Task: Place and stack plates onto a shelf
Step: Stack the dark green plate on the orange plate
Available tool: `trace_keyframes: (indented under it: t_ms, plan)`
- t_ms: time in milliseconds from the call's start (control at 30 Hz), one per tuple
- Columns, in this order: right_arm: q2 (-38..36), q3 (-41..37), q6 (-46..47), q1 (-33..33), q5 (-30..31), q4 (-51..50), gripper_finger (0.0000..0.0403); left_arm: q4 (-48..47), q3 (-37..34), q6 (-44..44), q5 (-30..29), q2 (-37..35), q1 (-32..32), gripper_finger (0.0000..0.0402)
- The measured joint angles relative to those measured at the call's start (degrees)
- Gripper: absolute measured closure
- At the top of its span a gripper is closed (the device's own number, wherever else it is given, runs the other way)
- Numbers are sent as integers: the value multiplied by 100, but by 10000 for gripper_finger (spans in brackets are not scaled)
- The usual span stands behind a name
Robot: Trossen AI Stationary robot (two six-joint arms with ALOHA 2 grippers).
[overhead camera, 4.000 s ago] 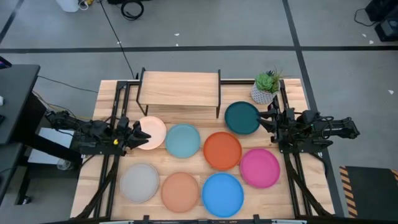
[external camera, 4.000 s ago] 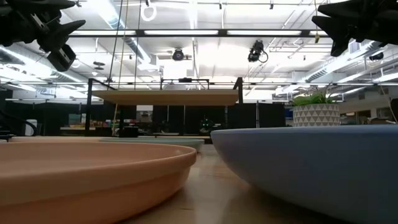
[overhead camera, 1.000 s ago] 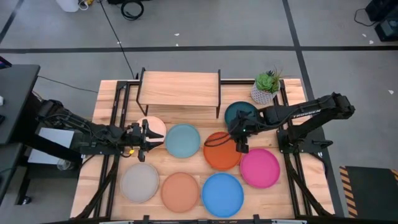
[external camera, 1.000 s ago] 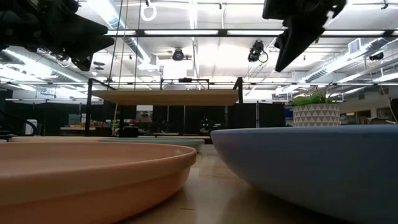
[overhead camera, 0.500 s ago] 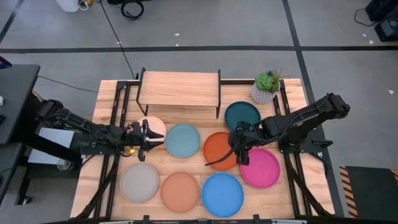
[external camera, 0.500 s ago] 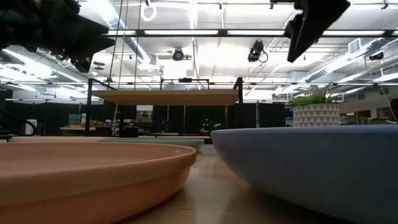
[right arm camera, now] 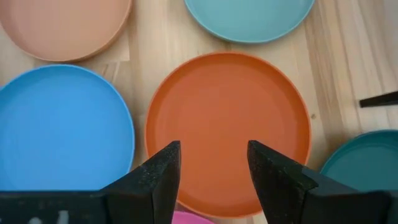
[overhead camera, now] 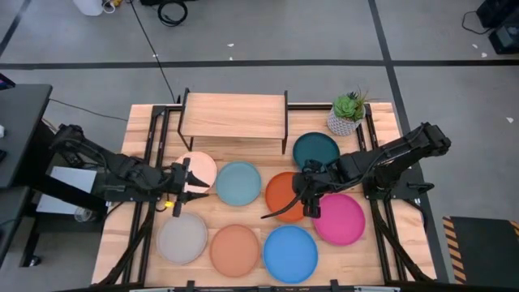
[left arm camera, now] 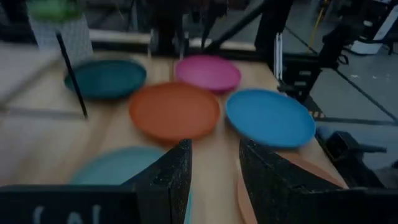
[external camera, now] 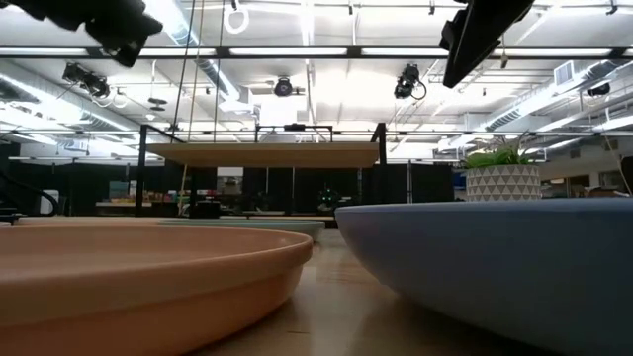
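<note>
Wooden desk slats carry all eight plates (none stacked); the shelf is seen at upper centre. Right gripper is held, jaws parted, above the orange plate; left gripper, jaws parted, beside the cream plate.

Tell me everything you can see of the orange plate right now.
The orange plate is round, shallow and matte, with a low raised rim and no visible marks. It lies flat on the slatted tabletop, near the middle, apart from the light blue plate, bright blue plate and dark teal plate. The right gripper hangs over its right edge, fingers open, not yet touching it. It is empty, with nothing stacked on it.
</note>
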Motion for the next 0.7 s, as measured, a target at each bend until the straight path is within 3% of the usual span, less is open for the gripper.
trace_keyframes:
  t_ms: [200,333,700]
  plan:
    - [101,0,103,-9,-55,-68,210,-115,-2,-718,-208,418,-383,260]
    - [160,2,-49,-68,-126,-83,210,271,23,-738,-339,851,-553,260]
    - [199,-92,-120,-443,208,-706,210,-313,702,-689,-865,1607,-611,260]
